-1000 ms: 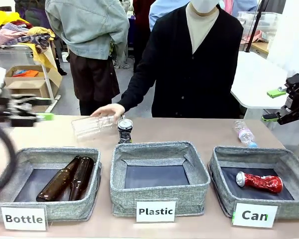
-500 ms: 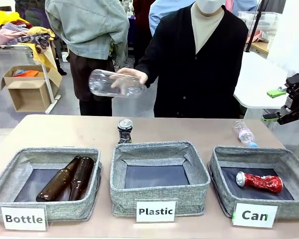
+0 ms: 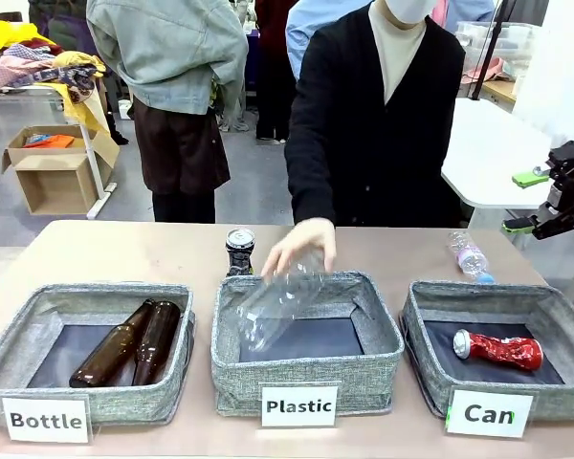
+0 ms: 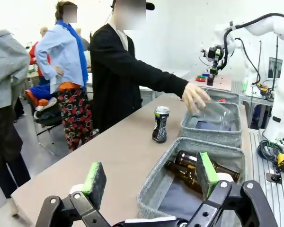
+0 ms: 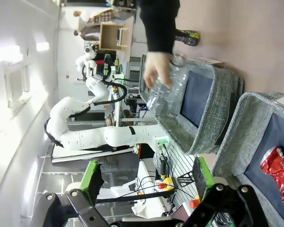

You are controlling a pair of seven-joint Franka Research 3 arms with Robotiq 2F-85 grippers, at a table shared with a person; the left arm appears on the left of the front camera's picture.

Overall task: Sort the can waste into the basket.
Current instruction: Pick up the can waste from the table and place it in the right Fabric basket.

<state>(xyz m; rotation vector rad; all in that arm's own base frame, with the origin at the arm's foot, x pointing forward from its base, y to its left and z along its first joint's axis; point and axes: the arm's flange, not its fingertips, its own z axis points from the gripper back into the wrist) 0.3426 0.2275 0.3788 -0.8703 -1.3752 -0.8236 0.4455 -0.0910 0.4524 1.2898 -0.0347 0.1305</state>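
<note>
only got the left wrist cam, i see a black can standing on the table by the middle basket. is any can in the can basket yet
Observer: Yes. In the front view the red can lies crushed on the floor of the Can basket.
Operator: anything else loose near it
Observer: A small clear plastic bottle lies on the table just behind that basket.
Operator: what's the other arm doing
Observer: The right gripper hangs open and empty, raised off to the right beyond the Can basket.
</note>
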